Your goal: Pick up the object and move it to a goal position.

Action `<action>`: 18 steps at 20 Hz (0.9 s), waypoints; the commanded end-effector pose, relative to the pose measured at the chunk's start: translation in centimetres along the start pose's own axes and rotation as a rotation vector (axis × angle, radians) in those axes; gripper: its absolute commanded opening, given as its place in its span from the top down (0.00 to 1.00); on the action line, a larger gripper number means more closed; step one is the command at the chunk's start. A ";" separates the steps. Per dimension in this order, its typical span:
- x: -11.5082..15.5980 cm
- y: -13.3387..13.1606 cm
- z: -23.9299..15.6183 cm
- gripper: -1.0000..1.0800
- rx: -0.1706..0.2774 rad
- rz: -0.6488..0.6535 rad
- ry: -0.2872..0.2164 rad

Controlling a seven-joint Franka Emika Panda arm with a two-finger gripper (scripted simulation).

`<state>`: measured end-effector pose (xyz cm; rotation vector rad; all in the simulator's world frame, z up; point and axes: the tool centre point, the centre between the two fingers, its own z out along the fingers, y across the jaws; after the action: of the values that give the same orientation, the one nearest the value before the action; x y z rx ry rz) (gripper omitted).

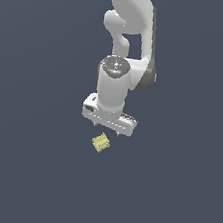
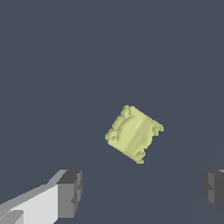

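The object (image 1: 100, 143) is a tiny pale yellow, roughly square block with a bumpy outline, lying on the dark surface. My white gripper (image 1: 110, 130) hangs just above and slightly behind it, much larger than the block. In the wrist view the object (image 2: 134, 134) lies tilted, ahead of the gap between the two dark fingertips (image 2: 70, 194). The gripper (image 2: 141, 192) is open, with nothing between its fingers and no contact with the block.
The white arm (image 1: 128, 40) rises above the gripper toward the top of the exterior view. A uniform dark grey-blue surface (image 1: 23, 171) surrounds the block.
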<state>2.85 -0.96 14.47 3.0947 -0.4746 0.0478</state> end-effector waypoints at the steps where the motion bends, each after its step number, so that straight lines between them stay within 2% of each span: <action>1: 0.2 0.1 0.7 0.04 0.002 0.079 -0.005; 11: 1.1 0.7 3.6 0.04 0.001 0.379 -0.023; 18: 1.5 1.1 4.9 0.04 -0.002 0.517 -0.030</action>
<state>4.00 -2.40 9.82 2.8978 -1.2147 0.0056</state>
